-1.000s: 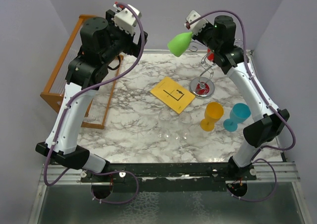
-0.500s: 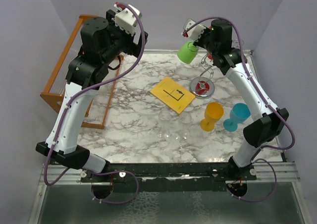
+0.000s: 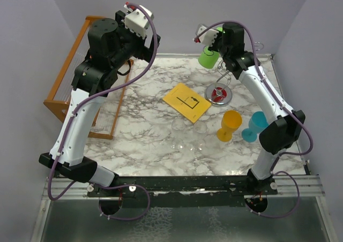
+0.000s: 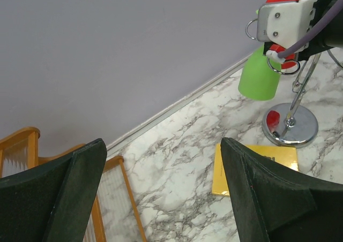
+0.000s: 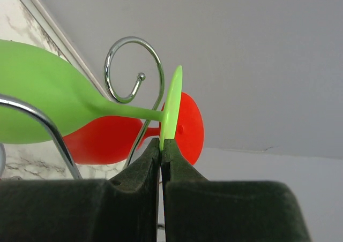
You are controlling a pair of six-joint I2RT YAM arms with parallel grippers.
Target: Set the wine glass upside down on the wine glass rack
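Observation:
My right gripper (image 5: pixel 162 143) is shut on the foot of a green wine glass (image 5: pixel 51 103), bowl down, held high beside the silver wire rack (image 3: pixel 218 95). The green wine glass also shows in the top view (image 3: pixel 208 55) and in the left wrist view (image 4: pixel 258 77). A curled wire arm (image 5: pixel 134 70) of the rack lies right by the glass's stem. A red wine glass (image 5: pixel 115 135) hangs on the rack behind it. My left gripper (image 4: pixel 161 191) is open and empty, high over the table's back left.
A yellow card (image 3: pixel 187 101) lies left of the rack's round base. An orange glass (image 3: pixel 230 125) and a blue glass (image 3: pixel 257 125) stand at the right. An orange-brown wooden slatted rack (image 3: pixel 69 78) stands at the left edge.
My right gripper has lowered the green glass a little, turning it from tilted to bowl down, by the rack's wire arms. The left arm has not moved.

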